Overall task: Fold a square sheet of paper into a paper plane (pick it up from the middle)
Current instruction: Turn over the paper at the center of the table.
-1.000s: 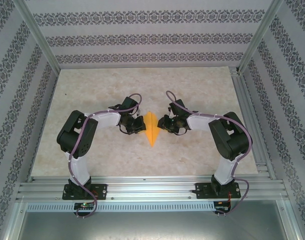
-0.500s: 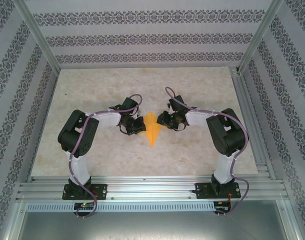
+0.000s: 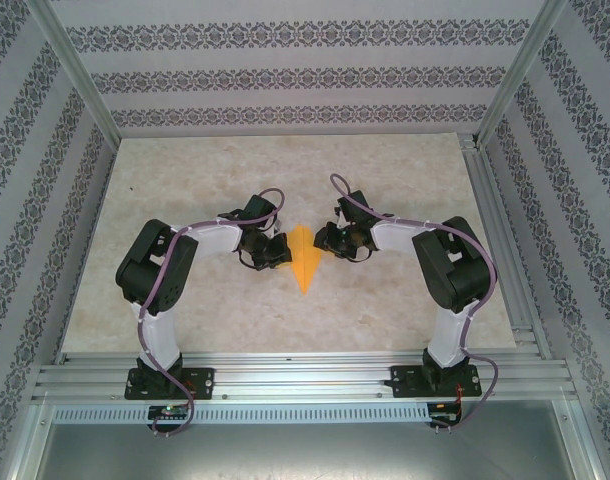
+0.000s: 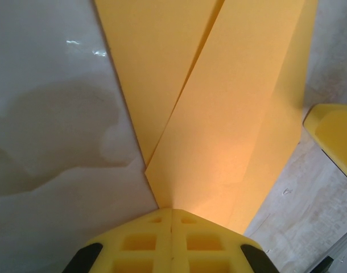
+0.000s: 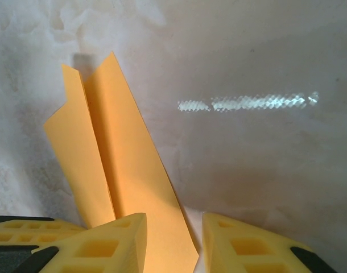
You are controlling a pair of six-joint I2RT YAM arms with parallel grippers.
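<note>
Pinching the paper plane (image 4: 219, 114), the left gripper (image 4: 172, 211) seems clamped, while the right gripper (image 5: 174, 220) gapes.

The surface (image 3: 285, 170) lies bare beyond and nearer than the plane (image 3: 304, 265). The left gripper (image 3: 282, 250), jaws pinched on its edge, and the right gripper (image 3: 323, 241), apparently just beside it, block both flanks. Walls (image 3: 35, 200) close the sides.
</note>
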